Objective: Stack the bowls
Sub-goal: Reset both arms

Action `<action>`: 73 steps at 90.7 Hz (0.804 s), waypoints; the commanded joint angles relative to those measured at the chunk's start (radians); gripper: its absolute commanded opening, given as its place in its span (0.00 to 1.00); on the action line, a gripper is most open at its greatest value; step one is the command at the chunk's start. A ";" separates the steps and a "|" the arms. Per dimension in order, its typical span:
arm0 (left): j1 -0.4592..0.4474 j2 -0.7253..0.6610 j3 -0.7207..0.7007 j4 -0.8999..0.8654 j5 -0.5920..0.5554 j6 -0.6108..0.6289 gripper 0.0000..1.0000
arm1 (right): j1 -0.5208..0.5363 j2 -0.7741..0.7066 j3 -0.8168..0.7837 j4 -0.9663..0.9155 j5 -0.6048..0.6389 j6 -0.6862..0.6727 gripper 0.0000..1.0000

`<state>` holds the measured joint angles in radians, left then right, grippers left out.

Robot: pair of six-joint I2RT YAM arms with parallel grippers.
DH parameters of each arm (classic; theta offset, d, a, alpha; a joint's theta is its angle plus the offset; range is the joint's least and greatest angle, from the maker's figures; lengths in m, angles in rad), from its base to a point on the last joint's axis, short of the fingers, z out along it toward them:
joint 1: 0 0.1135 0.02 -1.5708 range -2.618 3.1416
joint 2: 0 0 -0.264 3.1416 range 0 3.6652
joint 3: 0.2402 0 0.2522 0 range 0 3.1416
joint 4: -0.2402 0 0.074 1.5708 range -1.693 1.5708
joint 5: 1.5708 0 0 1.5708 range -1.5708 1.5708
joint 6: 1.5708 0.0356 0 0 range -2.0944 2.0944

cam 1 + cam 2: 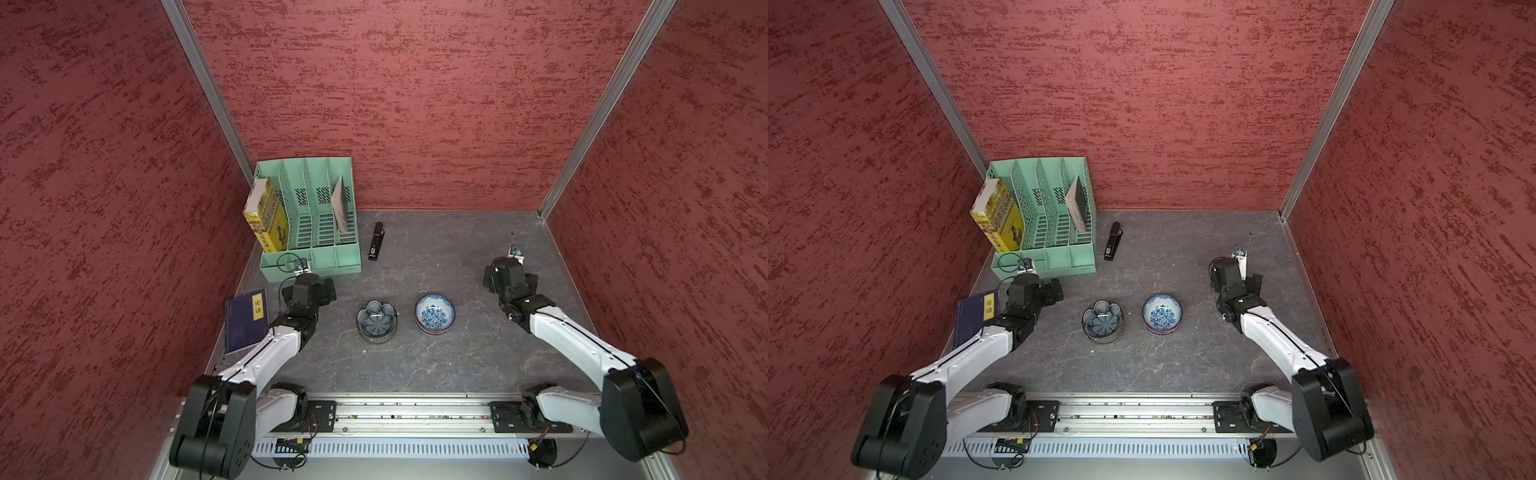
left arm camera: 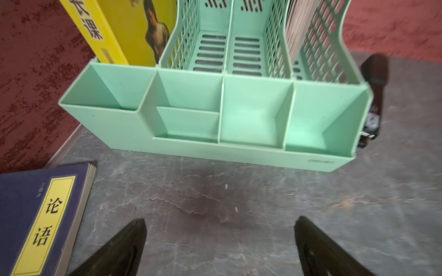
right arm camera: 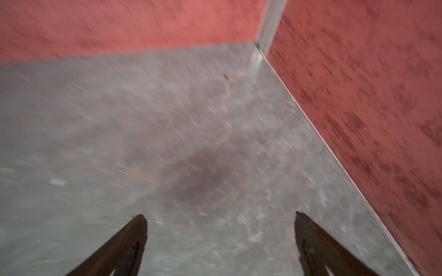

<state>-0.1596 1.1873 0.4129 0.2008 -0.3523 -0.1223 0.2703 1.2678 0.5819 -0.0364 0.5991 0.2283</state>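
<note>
— What are the claws doing?

— The left claw (image 2: pixel 220 221) has its two black fingers spread wide, holding nothing, over bare grey table (image 2: pixel 215 191); the right claw (image 3: pixel 219 215) is the same, fingers far apart and empty, though its wrist view is smeared.

— And around them?

— Read the table as a clock, twelve at the back wall (image 1: pixel 395 104) and six at the rail (image 1: pixel 415 411) the arms stand on. The left claw hangs at about nine, the right at about three. Just past the left one, towards eleven, stands a mint-green desk organiser (image 1: pixel 307 216); a yellow book (image 1: pixel 266 220) leans in the slot nearest the side wall; a thin book (image 1: pixel 340 203) leans in the slot at the other end. A black stapler (image 1: pixel 376 242) lies just beside the organiser, on its three o'clock side. A dark-blue book (image 1: pixel 246 320) lies flat at nine, by the wall, one corner hidden under the left arm (image 1: pixel 266 353).

— And the bowls?

— They're in the middle of the table, between the two claws and clear of both; two stacks side by side, near each other but not touching. Both top views show the same thing. The stack on the nine o'clock side is topped by a dark-blue flower-shaped bowl (image 1: pixel 377 320); the one on the three o'clock side is topped by a blue-and-white bowl (image 1: pixel 434 318), with the rim of an orange-red bowl (image 1: pixel 434 333) showing under it. How many sit beneath each top bowl I cannot count from above.
</note>
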 commanded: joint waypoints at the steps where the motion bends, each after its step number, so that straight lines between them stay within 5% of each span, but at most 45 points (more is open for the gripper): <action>1: 0.044 0.099 -0.059 0.453 0.014 0.149 1.00 | -0.065 0.047 -0.103 0.415 0.057 -0.056 0.98; 13: 0.159 0.225 0.040 0.440 0.207 0.111 1.00 | -0.146 0.178 -0.112 0.728 0.006 -0.129 0.98; 18: 0.192 0.299 0.045 0.524 0.291 0.087 1.00 | -0.203 0.201 -0.087 0.654 -0.073 -0.084 0.97; 30: 0.178 0.345 -0.043 0.729 0.323 0.124 1.00 | -0.240 0.157 -0.221 0.882 -0.254 -0.122 0.97; 47: 0.185 0.346 -0.038 0.701 0.348 0.125 1.00 | -0.250 0.267 -0.191 0.938 -0.484 -0.216 0.98; 49: 0.185 0.342 -0.036 0.687 0.348 0.123 1.00 | -0.244 0.296 -0.221 1.037 -0.477 -0.220 0.98; 73: 0.181 0.344 -0.038 0.698 0.343 0.123 1.00 | -0.247 0.269 -0.214 0.973 -0.447 -0.198 0.98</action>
<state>0.0196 1.5333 0.3809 0.8627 -0.0235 -0.0162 0.0242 1.5463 0.3752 0.8597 0.1921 0.0448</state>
